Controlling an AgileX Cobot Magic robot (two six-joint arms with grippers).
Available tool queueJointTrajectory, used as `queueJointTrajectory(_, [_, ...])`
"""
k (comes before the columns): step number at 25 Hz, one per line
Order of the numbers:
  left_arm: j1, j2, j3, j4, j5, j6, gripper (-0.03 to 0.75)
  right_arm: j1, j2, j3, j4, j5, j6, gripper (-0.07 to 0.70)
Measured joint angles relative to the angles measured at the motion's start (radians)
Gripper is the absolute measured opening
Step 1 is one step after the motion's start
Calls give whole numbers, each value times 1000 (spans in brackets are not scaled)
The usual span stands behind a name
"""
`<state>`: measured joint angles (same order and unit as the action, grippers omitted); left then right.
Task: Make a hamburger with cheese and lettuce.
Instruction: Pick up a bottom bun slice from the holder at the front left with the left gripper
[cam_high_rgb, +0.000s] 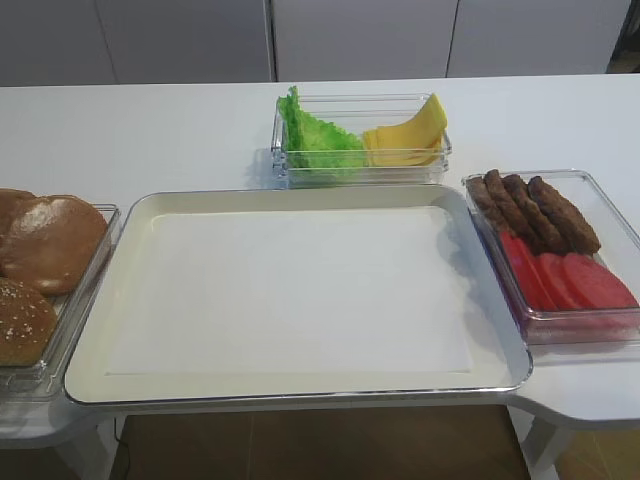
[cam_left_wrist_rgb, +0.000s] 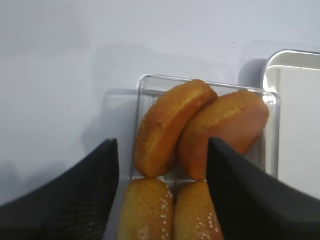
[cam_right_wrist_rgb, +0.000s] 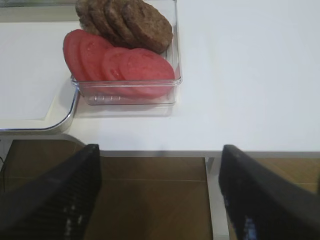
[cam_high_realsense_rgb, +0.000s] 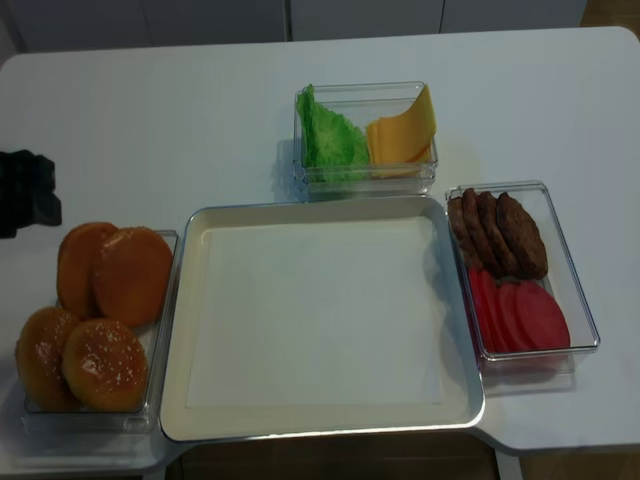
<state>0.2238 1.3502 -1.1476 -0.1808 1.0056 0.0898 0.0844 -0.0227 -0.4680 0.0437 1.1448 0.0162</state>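
The lettuce (cam_high_rgb: 315, 135) is a frilly green bunch in a clear box at the back of the table, and the yellow cheese (cam_high_rgb: 410, 135) stack leans beside it on its right. No hamburger shows in any view. In the left wrist view my left gripper (cam_left_wrist_rgb: 162, 200) hangs open above a clear box of brown buns (cam_left_wrist_rgb: 170, 127), its black fingers (cam_left_wrist_rgb: 75, 200) wide on either side and touching none. My right gripper (cam_right_wrist_rgb: 160, 200) is open and empty over the floor, just off the table's front edge. Neither gripper shows in the exterior high view.
A large cream tray (cam_high_rgb: 290, 290) fills the middle of the table. The bun box (cam_high_realsense_rgb: 90, 320) stands to its left, with sesame buns (cam_high_realsense_rgb: 105, 365) in front. To its right a box holds dark patties (cam_high_rgb: 540, 210) and red tomato slices (cam_high_rgb: 565, 280). Something black (cam_high_realsense_rgb: 25, 190) juts in at the left edge.
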Motion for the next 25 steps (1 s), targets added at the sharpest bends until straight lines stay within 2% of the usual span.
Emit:
queueJointTrajectory(5, [39,89,-83,-10,30,166,414,0,0,0,0,0,0,571])
queueJointTrajectory(13, [42,264,-233,-29,206,462,414,0,0,0,0,0,0,571])
queueJointTrajectory(20, [42,375,-342,-63,217,545,414,0,0,0,0,0,0,571])
queueJointTrajectory(25, [42,410,-356,-74,221,587,414,0,0,0,0,0,0,571])
